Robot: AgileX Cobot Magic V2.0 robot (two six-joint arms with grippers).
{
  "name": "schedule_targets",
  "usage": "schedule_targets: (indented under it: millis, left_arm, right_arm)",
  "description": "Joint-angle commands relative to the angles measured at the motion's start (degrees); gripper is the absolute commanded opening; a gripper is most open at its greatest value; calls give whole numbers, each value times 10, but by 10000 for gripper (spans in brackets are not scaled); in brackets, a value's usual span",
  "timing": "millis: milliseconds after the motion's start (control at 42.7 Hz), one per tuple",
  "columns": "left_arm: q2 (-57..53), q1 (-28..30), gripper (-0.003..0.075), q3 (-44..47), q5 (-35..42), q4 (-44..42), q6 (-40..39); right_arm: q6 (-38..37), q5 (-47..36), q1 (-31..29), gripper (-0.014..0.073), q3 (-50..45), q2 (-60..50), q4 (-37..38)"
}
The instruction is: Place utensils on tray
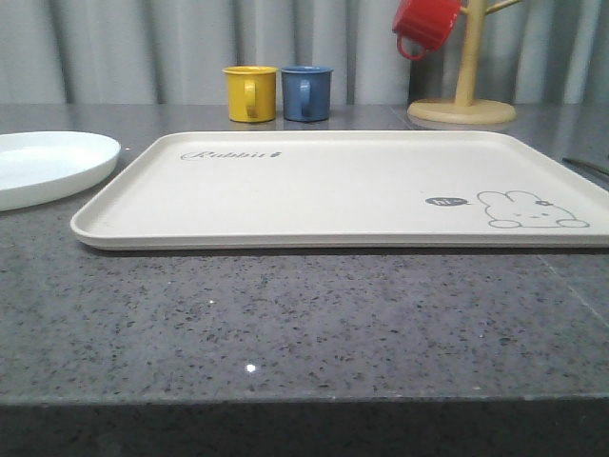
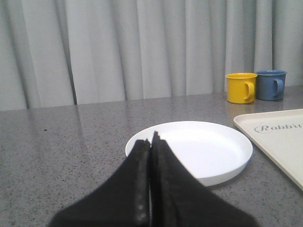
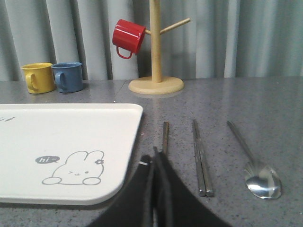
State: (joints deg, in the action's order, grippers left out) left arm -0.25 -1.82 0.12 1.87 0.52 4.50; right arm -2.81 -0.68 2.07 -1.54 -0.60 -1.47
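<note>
Utensils lie on the grey stone table to the right of the cream tray, none of them on it yet, so the task has not begun in earnest. Nearest the tray's right rim lies what I take for the fork, though only its handle shows, the near end hidden behind the right gripper; then the pair of chopsticks; then the spoon farthest right, its bowl at the near end. All three lie parallel, their long axes running near to far, alongside the tray's right edge.

That right gripper has its fingers pressed together and grips nothing; the fork's handle runs straight on beyond its tip. The left gripper is likewise closed and empty, pointing at the round white plate left of the tray, well apart from the cutlery.

So the right arm is plainly the nearer. It would probably need to spread its fingers across a handle's narrow width, square to that near-far axis, then carry leftward over the low rim.
</note>
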Motion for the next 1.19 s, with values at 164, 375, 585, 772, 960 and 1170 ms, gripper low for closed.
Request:
schedule_targets:
  millis: [164,375,585,772,960,1170]
  left_arm:
    - [-11,-6,-20,-57,77,5,-1]
    - [25,-6,-20,-263,-103,4,-1]
    - [135,-6,-20,-415,-271,3,-1]
    - [228,-6,-20,-450,-334,3,-1]
    - [282,-6,-20,-450,-377,5,-1]
    - [323,-6,-18,-450,-384,5,-1]
  right_arm:
    - [3,31,-2,-66,91,-7,1]
    - [3,194,-2,-66,266,58,2]
    - [3,317,-2,-66,397,173,2]
    - [3,369,-2,-66,429,252,2]
    - [3,390,-2,-66,429,301,2]
    - [5,398,-2,-43,428,337,2]
